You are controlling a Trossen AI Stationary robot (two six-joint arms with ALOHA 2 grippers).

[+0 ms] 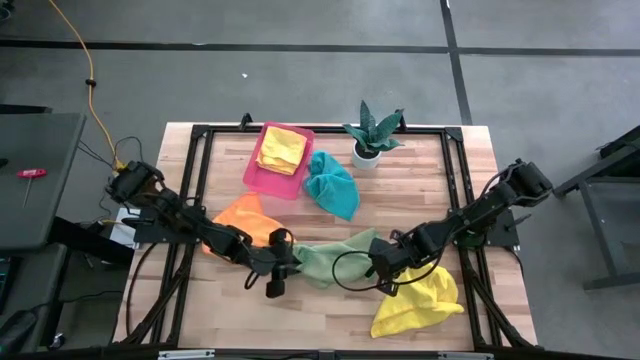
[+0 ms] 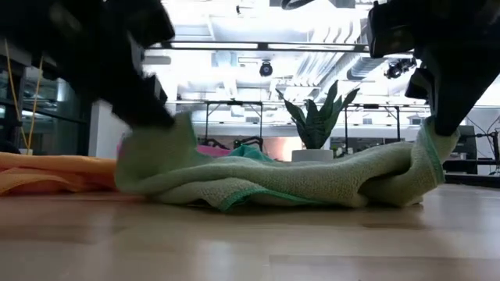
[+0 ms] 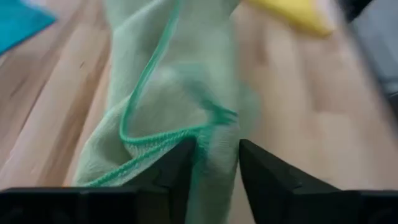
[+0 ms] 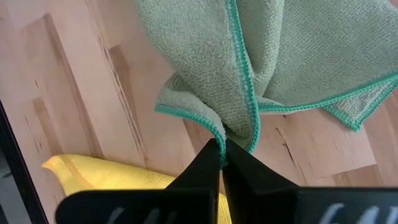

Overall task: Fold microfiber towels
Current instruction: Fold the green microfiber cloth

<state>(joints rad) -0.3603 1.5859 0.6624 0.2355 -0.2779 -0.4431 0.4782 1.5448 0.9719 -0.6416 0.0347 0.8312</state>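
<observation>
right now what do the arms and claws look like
Two dark, almost black jointed arms, chunky at the joints, each trailing a looped black cable near the wrist. The left claw and right claw each end in two flat, wedge-shaped black fingers. White markings show on the right claw.

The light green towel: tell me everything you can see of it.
The light green towel is a soft, nubby microfiber cloth with a darker green stitched hem. It lies bunched and elongated on the wooden table, between the orange towel and a yellow towel. The left gripper is open at one end, cloth between its fingers; the right gripper is shut on a hemmed corner at the other end. Its middle sags onto the table.
</observation>
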